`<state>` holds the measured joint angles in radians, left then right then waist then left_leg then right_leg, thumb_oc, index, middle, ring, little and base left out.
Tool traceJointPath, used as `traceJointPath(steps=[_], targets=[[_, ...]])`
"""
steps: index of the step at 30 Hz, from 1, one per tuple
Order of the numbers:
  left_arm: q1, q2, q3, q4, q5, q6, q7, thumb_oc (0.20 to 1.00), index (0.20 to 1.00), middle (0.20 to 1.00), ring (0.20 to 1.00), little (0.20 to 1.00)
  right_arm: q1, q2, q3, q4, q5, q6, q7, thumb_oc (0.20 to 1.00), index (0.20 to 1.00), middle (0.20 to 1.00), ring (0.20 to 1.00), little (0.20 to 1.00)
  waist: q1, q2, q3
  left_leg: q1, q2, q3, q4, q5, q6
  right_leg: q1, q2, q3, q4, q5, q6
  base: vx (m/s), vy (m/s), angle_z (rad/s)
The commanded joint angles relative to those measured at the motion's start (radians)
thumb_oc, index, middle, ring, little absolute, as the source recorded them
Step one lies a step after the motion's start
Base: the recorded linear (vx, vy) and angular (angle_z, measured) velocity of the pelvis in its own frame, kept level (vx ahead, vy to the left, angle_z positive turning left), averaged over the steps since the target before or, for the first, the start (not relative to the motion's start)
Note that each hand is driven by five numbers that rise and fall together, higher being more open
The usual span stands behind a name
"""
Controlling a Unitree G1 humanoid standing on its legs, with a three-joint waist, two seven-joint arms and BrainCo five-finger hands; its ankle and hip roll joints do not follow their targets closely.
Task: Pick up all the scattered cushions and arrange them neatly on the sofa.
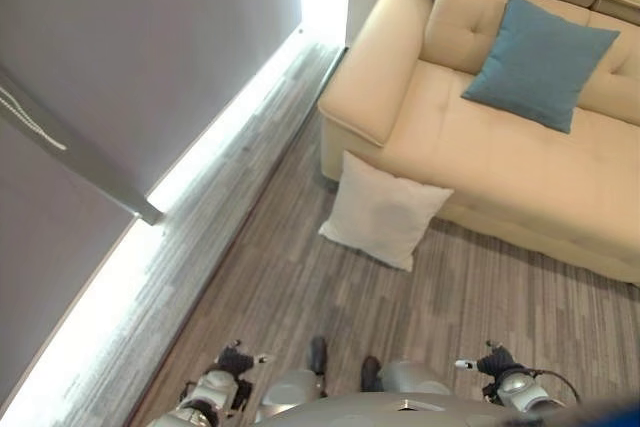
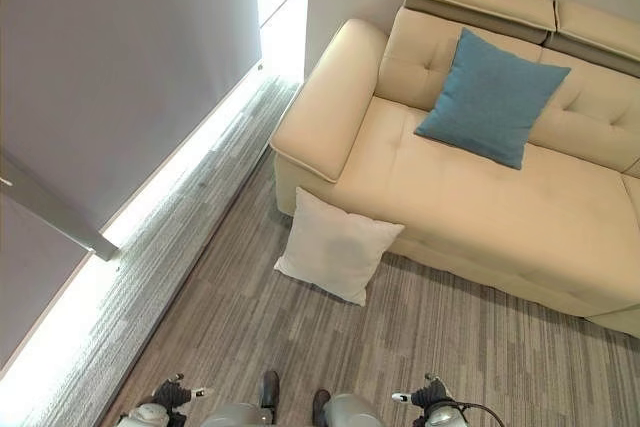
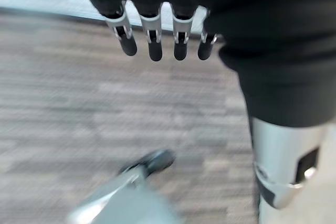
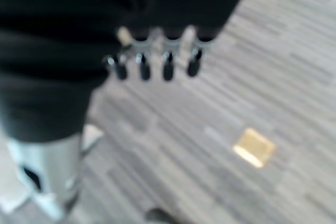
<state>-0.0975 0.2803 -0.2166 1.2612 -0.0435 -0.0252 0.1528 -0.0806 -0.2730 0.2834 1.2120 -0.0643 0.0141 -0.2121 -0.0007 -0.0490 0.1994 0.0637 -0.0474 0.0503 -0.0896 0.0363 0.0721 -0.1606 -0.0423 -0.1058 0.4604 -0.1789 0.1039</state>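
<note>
Hands (image 3: 157,40) (image 4: 152,61) are hanging empty, fingers loosely extended; white cushion (image 2: 335,245), leaning against sofa (image 2: 470,197), is risking slipping if pinched by one corner

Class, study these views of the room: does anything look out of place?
Yes. The white cushion sits on the wood floor, propped against the sofa front below its armrest, while the blue cushion leans against the backrest.
</note>
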Motion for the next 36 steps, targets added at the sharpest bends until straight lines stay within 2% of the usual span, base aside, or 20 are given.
traceJointPath(steps=[1,2,5,7,9,11,12,13,16,18,20,26,29,30,32,36], targets=[[0.005,-0.007,0.015,0.018,0.034,-0.001,0.002,1.0,1.0,1.0,1.0,1.0,-0.038,-0.03,0.013,0.01,-0.016,-0.005,-0.013,1.0,1.0,1.0,1.0,1.0,0.023,-0.025,-0.004,0.006,-0.014,-0.038,0.097,-0.154,-0.033,0.024,-0.004,-0.033,-0.217,0.15,0.011,0.21,-0.003,-0.34],[0.005,-0.007,0.011,0.019,0.036,-0.002,0.002,1.0,1.0,1.0,1.0,1.0,-0.043,-0.035,0.015,0.005,-0.02,-0.005,-0.015,1.0,1.0,1.0,1.0,1.0,0.021,-0.024,-0.003,0.024,-0.021,-0.035,0.096,-0.165,-0.03,-0.001,-0.012,-0.066,-0.268,0.175,0.005,0.22,-0.014,-0.17],[0.004,-0.01,0.012,0.025,0.043,-0.002,-0.001,1.0,1.0,1.0,1.0,1.0,-0.047,-0.043,0.016,0.001,-0.03,0.001,-0.013,1.0,1.0,1.0,1.0,1.0,0.004,-0.019,0.005,0.066,-0.025,-0.034,0.101,-0.194,-0.035,-0.034,-0.028,-0.122,-0.352,0.215,0.016,0.31,-0.059,-0.19],[0.003,-0.02,0.002,0.03,0.054,-0.008,-0.006,1.0,1.0,1.0,1.0,1.0,-0.023,-0.047,0.007,0.012,-0.027,-0.001,-0.007,1.0,1.0,1.0,1.0,1.0,-0.017,-0.024,-0.009,0.103,-0.029,-0.052,0.125,-0.238,-0.051,-0.008,-0.013,-0.084,-0.382,0.215,0.003,0.42,-0.142,0.27],[-0.008,-0.031,-0.016,0.02,0.057,-0.01,-0.009,1.0,1.0,1.0,1.0,1.0,-0.014,-0.051,0.006,0.026,-0.02,-0.004,-0.01,1.0,1.0,1.0,1.0,1.0,-0.024,-0.03,-0.015,0.082,-0.02,-0.047,0.226,-0.228,-0.088,0.041,-0.001,-0.085,-0.417,0.216,-0.017,0.29,-0.166,0.84],[-0.01,-0.038,-0.018,0.015,0.049,-0.011,-0.01,1.0,1.0,1.0,1.0,1.0,-0.014,-0.054,0.006,0.035,-0.011,-0.006,-0.011,1.0,1.0,1.0,1.0,1.0,-0.019,-0.034,-0.021,0.07,-0.012,-0.04,0.276,-0.22,-0.098,0.074,0.016,-0.079,-0.44,0.207,-0.029,0.15,-0.088,0.55],[-0.012,-0.04,-0.02,0.009,0.042,-0.012,-0.008,1.0,1.0,1.0,1.0,1.0,-0.015,-0.056,0.007,0.039,-0.007,-0.005,-0.011,1.0,1.0,1.0,1.0,1.0,-0.011,-0.038,-0.019,0.038,-0.011,-0.051,0.315,-0.199,-0.102,0.09,0.018,-0.067,-0.449,0.198,-0.035,0.14,-0.074,-0.2],[-0.015,-0.044,-0.028,0.004,0.038,-0.01,-0.006,1.0,1.0,1.0,1.0,1.0,-0.023,-0.057,0.013,0.034,-0.003,-0.007,-0.015,1.0,1.0,1.0,1.0,1.0,0.004,-0.054,-0.012,-0.037,-0.029,-0.077,0.322,-0.2,-0.093,0.113,0.016,-0.048,-0.461,0.183,-0.04,0.11,-0.057,-0.36],[-0.016,-0.047,-0.035,0.008,0.039,-0.008,-0.007,1.0,1.0,1.0,1.0,1.0,-0.028,-0.056,0.017,0.029,0.001,-0.01,-0.017,1.0,1.0,1.0,1.0,1.0,0.024,-0.069,-0.003,-0.107,-0.054,-0.102,0.32,-0.212,-0.085,0.141,0.025,-0.013,-0.462,0.165,-0.04,0.11,-0.018,-0.41],[0.002,-0.045,-0.022,0.023,0.046,-0.004,-0.011,1.0,1.0,1.0,1.0,1.0,-0.021,-0.052,0.021,0.028,-0.004,-0.007,-0.017,1.0,1.0,1.0,1.0,1.0,0.025,-0.058,-0.014,-0.048,-0.053,-0.124,0.231,-0.2,-0.07,0.135,0.054,0.024,-0.431,0.155,-0.045,0.14,0.084,-1.0],[0.007,-0.029,-0.013,0.025,0.057,0.001,-0.015,1.0,1.0,1.0,1.0,1.0,-0.016,-0.044,0.025,0.027,-0.013,-0.004,-0.015,1.0,1.0,1.0,1.0,1.0,0.02,-0.059,-0.025,-0.018,-0.051,-0.112,0.18,-0.193,-0.058,0.123,0.053,0.034,-0.416,0.158,-0.037,0.1,0.126,-0.64],[0.01,-0.013,-0.01,0.024,0.066,0.001,-0.013,1.0,1.0,1.0,1.0,1.0,-0.016,-0.044,0.02,0.023,-0.017,-0.005,-0.018,1.0,1.0,1.0,1.0,1.0,0.02,-0.06,-0.028,0.008,-0.049,-0.086,0.152,-0.193,-0.048,0.124,0.05,0.048,-0.425,0.176,-0.019,0.0,0.047,-0.13],[0.005,0.001,-0.004,0.014,0.06,-0.002,-0.009,1.0,1.0,1.0,1.0,1.0,-0.041,-0.042,0.03,0.016,-0.027,0.001,-0.019,1.0,1.0,1.0,1.0,1.0,0.028,-0.051,-0.007,-0.007,-0.038,-0.051,0.139,-0.176,-0.035,0.07,0.029,0.037,-0.377,0.206,0.023,-0.14,0.027,-0.35],[0.002,0.003,-0.007,0.011,0.06,-0.005,-0.009,1.0,1.0,1.0,1.0,1.0,-0.048,-0.043,0.031,0.015,-0.031,0.002,-0.017,1.0,1.0,1.0,1.0,1.0,0.028,-0.041,0.001,-0.016,-0.032,-0.047,0.14,-0.166,-0.029,0.054,0.011,0.027,-0.333,0.195,0.03,-0.18,0.011,-0.44],[0.001,0.003,-0.007,0.008,0.056,-0.004,-0.008,1.0,1.0,1.0,1.0,1.0,-0.054,-0.041,0.032,0.017,-0.037,0.001,-0.019,1.0,1.0,1.0,1.0,1.0,0.038,-0.028,0.001,-0.027,-0.021,-0.037,0.139,-0.159,-0.029,0.064,-0.021,-0.017,-0.312,0.177,0.023,-0.12,-0.012,-0.5],[0.001,0.003,-0.01,0.016,0.058,-0.006,-0.007,1.0,1.0,1.0,1.0,1.0,-0.056,-0.045,0.03,0.014,-0.035,-0.001,-0.02,1.0,1.0,1.0,1.0,1.0,0.048,-0.024,-0.024,-0.045,-0.015,-0.025,0.127,-0.146,-0.03,0.127,-0.04,0.017,-0.312,0.155,0.026,-0.07,-0.052,-0.28]])
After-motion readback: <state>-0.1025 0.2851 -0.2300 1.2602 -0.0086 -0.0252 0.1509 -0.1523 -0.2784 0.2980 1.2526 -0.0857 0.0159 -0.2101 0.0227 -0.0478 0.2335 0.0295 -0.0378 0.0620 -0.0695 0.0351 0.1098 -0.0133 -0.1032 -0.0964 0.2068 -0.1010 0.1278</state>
